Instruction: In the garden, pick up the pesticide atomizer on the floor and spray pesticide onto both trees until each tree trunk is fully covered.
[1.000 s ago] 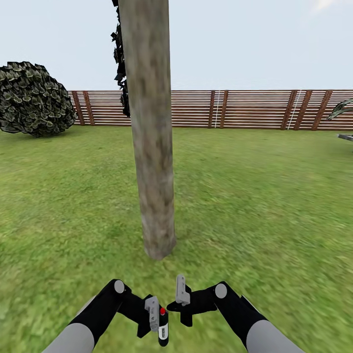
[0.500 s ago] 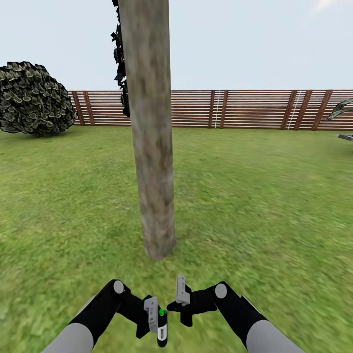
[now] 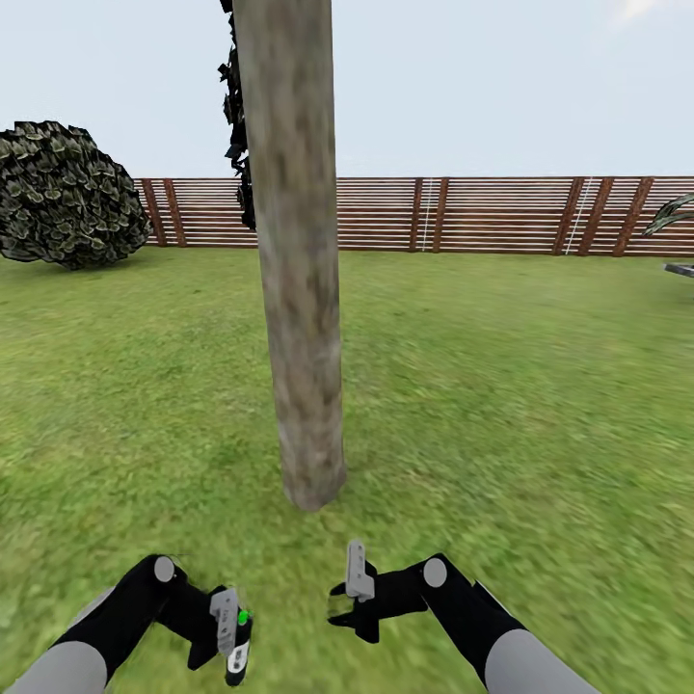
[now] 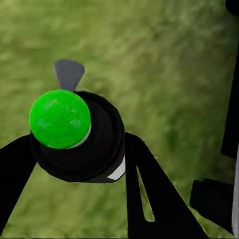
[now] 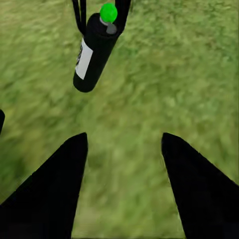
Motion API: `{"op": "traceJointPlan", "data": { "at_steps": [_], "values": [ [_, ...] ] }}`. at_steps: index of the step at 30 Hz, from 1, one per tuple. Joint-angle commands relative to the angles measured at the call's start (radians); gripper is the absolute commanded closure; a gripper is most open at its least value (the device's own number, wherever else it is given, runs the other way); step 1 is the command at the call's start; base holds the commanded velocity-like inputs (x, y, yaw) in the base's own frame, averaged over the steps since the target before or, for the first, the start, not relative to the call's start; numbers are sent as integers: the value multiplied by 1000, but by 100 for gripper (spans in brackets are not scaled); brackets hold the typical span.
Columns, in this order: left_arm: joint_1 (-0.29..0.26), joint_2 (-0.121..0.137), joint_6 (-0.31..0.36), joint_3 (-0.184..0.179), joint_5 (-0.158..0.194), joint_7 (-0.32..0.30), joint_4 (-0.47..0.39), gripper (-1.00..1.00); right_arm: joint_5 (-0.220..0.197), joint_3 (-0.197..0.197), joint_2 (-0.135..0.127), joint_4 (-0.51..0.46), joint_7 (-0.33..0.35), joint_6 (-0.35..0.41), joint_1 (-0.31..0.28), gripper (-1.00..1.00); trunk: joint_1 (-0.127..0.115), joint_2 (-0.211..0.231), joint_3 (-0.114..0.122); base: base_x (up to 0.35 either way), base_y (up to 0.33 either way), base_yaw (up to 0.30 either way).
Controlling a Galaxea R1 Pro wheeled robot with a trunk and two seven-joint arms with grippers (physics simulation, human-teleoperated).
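So: pesticide atomizer (image 3: 238, 644) is in the left gripper (image 3: 231, 631), down low at the left of the head view, a little above the grass (image 3: 501, 405) and off the floor. Fingers (image 4: 149, 189) are clamped on the dark body, one each side; left wrist view looks straight down onto the cap. The cap (image 4: 60, 118) reads bright green here, not red, which probably means the sprayer is switched on, but that's a guess. No white specks of pesticide visible in any view.

Right wrist view shows the bottle (image 5: 94, 50) hanging tilted, label (image 5: 83, 59) facing that camera, nozzle end up and away. It's held out to the side of the tree trunk (image 3: 294, 260) rather than aimed square at it; my read is the arm is lining up an angle on the bark, not spraying it yet.

Right gripper (image 3: 349, 590) is spread apart with nothing in it, parked near centre, just short of the trunk base. Likely kept clear so it doesn't block the spray line.

Trunk stands right ahead, close, bark bare and mottled, no coating I can make out. Behind it: slatted wooden fence (image 3: 482, 214), a dark bush (image 3: 60, 198) at far left. Second tree isn't identifiable from here.
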Motion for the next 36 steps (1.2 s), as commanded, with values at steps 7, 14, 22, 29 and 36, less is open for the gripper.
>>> {"op": "traceJointPlan", "data": {
  "at_steps": [7, 14, 22, 29, 36],
  "values": [
    [1, 76, 0, 8, 3, 4, 1, 100, 8, -6, -8, 3, -5, -6, 0, -100, 0, 0, -1, 0, 0, 0],
    [1, 72, 7, 212, 16, 192, 25, 100, -1, -10, -141, 54, -200, -11, 4, -100, 0, 0, -1, 0, 0, 0],
    [1, -30, 6, 438, 105, 675, 236, 100, -26, -93, -160, 456, -934, -83, 11, -100, 0, 0, -1, 0, 0, 0],
    [1, -121, 12, 449, 244, 996, 361, 100, -254, -176, -123, 499, -1232, -150, 62, -100, 0, 0, -1, 0, 0, 0],
    [1, -129, 39, 448, 300, 1023, 371, 100, -312, -184, -126, 499, -1257, -160, 68, -100, 0, 0, -1, 142, -8, 0]
  ]
}}
